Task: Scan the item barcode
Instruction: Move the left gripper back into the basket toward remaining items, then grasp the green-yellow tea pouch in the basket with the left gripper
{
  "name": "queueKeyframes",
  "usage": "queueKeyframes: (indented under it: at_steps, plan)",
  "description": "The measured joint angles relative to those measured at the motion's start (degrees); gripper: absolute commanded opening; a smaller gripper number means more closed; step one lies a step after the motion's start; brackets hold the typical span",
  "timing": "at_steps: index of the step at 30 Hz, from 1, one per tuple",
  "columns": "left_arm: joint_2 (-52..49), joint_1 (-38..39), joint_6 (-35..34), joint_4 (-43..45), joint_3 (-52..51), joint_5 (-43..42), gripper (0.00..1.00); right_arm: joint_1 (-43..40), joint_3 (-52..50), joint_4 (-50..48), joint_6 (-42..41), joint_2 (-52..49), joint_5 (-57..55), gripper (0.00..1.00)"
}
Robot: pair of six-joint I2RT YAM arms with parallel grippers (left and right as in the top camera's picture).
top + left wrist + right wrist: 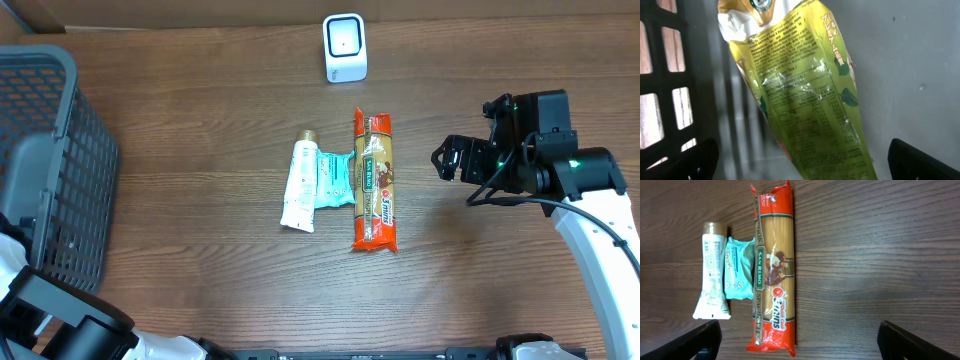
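Centre of table (200,120), overhead view: three items lie side by side, long axes running roughly toward and away from the scanner (345,47).
- White tube (300,185) is on the left, gold cap toward the scanner.
- Teal packet (335,180) is in the middle, shorter than its neighbours. Its edges appear to meet both of them.
- Red-orange spaghetti pack (375,180) is on the right, printed side up. No barcode can be made out on it.

The scanner is a small white unit standing near the far edge, apart from the items.

The right gripper (455,160) hovers over bare wood to the right of the spaghetti pack, well clear of it. Wrist view shows its fingers spread wide with nothing between them.

The left arm (60,320) sits at the near left corner beside the dark basket (95,190). The left gripper (802,162) itself can only partly be seen from overhead. Its wrist view shows a yellow-green crinkly packet (800,100) with its fine-print side up, lying on a grey surface beside a black lattice wall. The fingertips stand far apart at the two lower corners, and neither touches the packet, so it is not held.
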State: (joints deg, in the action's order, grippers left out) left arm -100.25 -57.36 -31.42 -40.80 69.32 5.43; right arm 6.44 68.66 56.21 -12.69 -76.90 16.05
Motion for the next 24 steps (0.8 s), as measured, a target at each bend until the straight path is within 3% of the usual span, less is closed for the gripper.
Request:
queueKeyframes:
  at_steps: [6, 9, 11, 16, 18, 24]
  plan:
    - [-0.8, 0.0, 0.2, 2.3, -0.5, 0.0, 0.96, 0.0, 0.0, 0.0, -0.6, 0.0, 0.0, 1.00]
    - [-2.7, 0.0, 0.5, 3.3, -0.5, 0.0, 0.90, 0.0, 0.0, 0.0, -0.6, 0.0, 0.0, 1.00]
    - [-4.3, 0.0, 1.4, 3.2, -0.5, 0.0, 0.79, 0.0, 0.0, 0.1, -0.6, 0.0, 0.0, 1.00]
    - [-5.8, 0.0, 3.3, 3.7, -0.5, -0.4, 0.21, 0.0, 0.0, 0.0, -0.7, 0.0, 0.0, 1.00]
    - [-5.8, 0.0, 3.8, 3.8, -0.4, -0.6, 0.05, 0.0, 0.0, 0.0, -0.6, 0.0, 0.0, 1.00]
    - [-5.5, -0.2, 6.1, 4.0, 0.1, -2.8, 0.04, 0.0, 0.0, 0.0, -0.7, 0.0, 0.0, 1.00]
